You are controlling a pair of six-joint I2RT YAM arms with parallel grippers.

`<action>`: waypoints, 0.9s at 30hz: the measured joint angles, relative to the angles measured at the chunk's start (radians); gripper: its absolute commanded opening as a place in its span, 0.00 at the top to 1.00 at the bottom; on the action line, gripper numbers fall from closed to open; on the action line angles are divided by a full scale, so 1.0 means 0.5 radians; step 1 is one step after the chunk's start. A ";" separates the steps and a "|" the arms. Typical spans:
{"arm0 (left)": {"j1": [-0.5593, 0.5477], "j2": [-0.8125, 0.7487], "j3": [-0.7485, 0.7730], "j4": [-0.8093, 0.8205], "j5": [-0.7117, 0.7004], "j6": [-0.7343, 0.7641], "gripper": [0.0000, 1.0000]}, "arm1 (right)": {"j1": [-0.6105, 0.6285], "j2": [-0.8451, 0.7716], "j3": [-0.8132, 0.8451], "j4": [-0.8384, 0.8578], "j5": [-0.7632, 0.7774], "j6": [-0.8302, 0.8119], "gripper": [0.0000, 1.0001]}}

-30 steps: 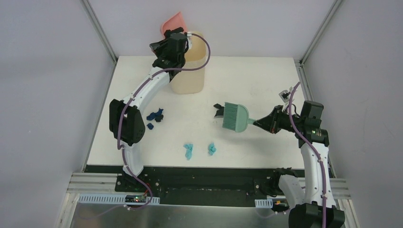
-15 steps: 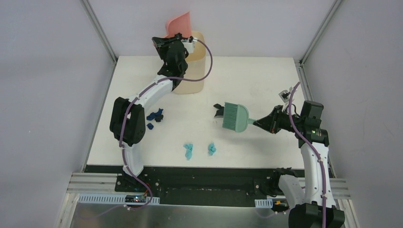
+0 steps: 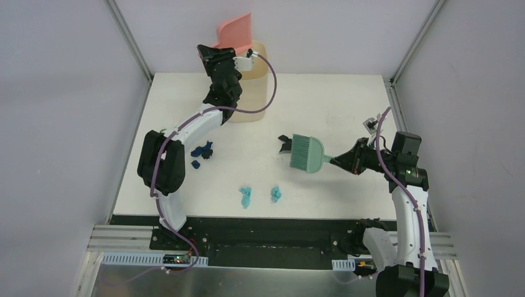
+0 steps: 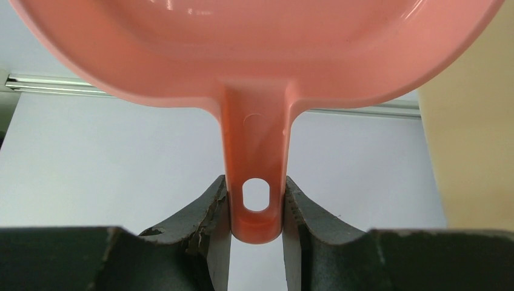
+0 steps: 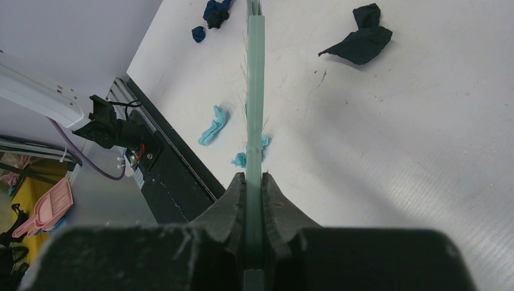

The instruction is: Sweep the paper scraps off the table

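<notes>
Bristles of the teal brush faced the black scrap beside them, toward the table's left edge; right gripper clenched its handle, left gripper grasped the pink dustpan.

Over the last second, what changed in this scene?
The left tool, gripping the pink dustpan, swung it more upright and rightward, toward the cream bin. The right tool with the teal brush and the paper scraps stayed put.

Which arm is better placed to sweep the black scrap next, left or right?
Right, likely: the right gripper holds the brush, bristles beside the black scrap. The left gripper holds the dustpan raised by the bin.
</notes>
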 measured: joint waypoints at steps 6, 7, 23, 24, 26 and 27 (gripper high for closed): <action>-0.018 -0.003 -0.058 0.024 0.002 0.009 1.00 | -0.005 -0.001 0.000 -0.002 0.000 -0.005 1.00; -0.022 -0.003 -0.069 0.026 0.002 0.013 1.00 | -0.006 -0.002 0.000 -0.002 0.000 -0.005 1.00; -0.017 -0.392 -0.404 0.290 0.024 0.068 1.00 | -0.016 -0.015 0.000 -0.015 -0.002 -0.022 1.00; -0.021 -0.392 -0.425 0.308 0.024 0.068 1.00 | -0.017 -0.016 0.000 -0.015 -0.002 -0.023 1.00; -0.026 -0.378 -0.447 0.296 0.021 0.071 1.00 | -0.023 -0.020 0.000 -0.016 -0.002 -0.023 1.00; -0.027 -0.369 -0.455 0.309 0.021 0.071 1.00 | -0.027 -0.022 0.000 -0.016 -0.002 -0.023 1.00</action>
